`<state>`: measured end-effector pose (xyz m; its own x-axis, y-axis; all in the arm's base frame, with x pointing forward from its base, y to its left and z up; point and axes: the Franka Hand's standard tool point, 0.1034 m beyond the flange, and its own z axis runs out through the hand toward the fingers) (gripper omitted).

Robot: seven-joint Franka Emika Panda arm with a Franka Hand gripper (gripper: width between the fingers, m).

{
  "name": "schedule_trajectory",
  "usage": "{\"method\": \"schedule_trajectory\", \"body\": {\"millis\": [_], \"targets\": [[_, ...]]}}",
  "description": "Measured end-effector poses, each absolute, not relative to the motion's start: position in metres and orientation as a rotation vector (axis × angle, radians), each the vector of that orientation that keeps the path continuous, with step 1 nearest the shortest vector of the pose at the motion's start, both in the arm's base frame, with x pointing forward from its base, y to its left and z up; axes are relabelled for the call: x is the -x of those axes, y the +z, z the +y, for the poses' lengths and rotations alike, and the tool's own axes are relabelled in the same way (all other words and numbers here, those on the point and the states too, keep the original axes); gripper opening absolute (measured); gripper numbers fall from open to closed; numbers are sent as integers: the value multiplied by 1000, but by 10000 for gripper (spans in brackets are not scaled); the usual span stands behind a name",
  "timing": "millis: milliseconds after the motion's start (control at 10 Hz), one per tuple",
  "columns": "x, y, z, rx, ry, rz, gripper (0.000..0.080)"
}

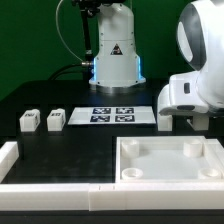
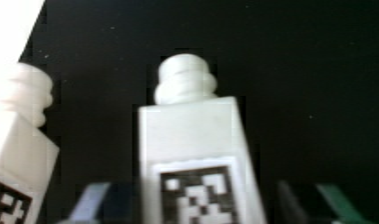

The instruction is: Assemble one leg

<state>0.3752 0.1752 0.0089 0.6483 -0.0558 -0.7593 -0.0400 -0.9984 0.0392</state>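
In the wrist view a white leg [image 2: 200,130] with a black-and-white tag and a rounded peg end lies between my gripper [image 2: 207,202] fingers. The fingers [image 2: 88,200] stand apart on both sides of it, with dark gaps between each pad and the leg. The gripper is open. A second leg [image 2: 19,130] lies close beside the first. In the exterior view two more legs [image 1: 28,120] [image 1: 55,119] sit at the exterior view's left. The arm's white wrist [image 1: 186,95] hangs low at the exterior view's right and hides the gripper and part of the legs under it.
The large white tabletop [image 1: 170,172] with round corner sockets lies at the front right of the exterior view. The marker board [image 1: 112,114] lies mid-table before the robot base [image 1: 115,60]. A white border wall [image 1: 60,193] runs along the front and left edges.
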Motion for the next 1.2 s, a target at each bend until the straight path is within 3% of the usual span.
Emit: {"method": "schedule_trajectory", "body": {"millis": [500,700,900,1100,1200], "targets": [[-379,13,174,-2837,-1312,-70,289],[-424,69,159,-2870,-1311,-16,289],[-445,109,154,-2910,-1218,-3,291],[-440,99,156,-2911,-1222,-3,291],[-455,97,160,-3006,-1020,-12,291]]}}
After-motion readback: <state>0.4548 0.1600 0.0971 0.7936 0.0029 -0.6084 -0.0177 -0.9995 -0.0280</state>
